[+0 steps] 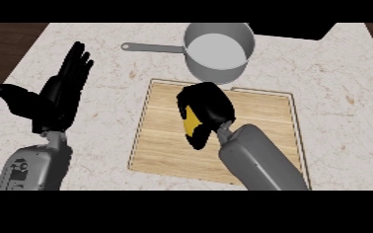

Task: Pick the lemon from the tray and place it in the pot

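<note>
Lighting: even, moderately bright, no single source apparent. Counter: pale, evenly lit across the frame. Pot, upper centre: soft shading inside its wall, no glare. Tray, centre: flat tone, no cast shadows visible. Black hands: little surface detail. Edges: no visible distortion.

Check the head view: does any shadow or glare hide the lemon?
Head view: even light, no glare on the counter; the lemon is hidden mostly by the right hand, whose fingers curl round it, not by shadow; the pot shows soft shading inside.
</note>
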